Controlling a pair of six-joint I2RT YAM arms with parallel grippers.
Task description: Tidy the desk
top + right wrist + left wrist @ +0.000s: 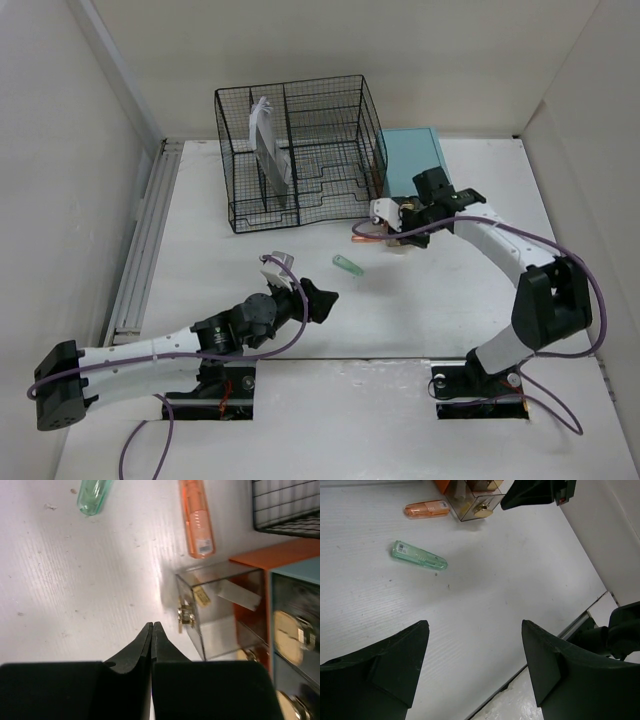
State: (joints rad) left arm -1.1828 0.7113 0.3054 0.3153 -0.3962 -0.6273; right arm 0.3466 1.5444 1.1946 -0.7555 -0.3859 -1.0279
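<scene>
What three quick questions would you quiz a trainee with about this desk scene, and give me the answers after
1. Fill in: the left gripper is ____.
2. True or false: the right gripper is shut with nothing between its fingers.
3. The translucent green marker lies: A) in the black wire-mesh rack, B) on the white matte desk, C) in the left gripper.

Key: 1 open; 2 true; 3 B.

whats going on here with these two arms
A white desk is being tidied. The right gripper, shut and empty, sits in front of a clear drawer sticking out of the teal box. The left gripper hangs open over the desk near a green marker. An orange marker lies by the drawer.
</scene>
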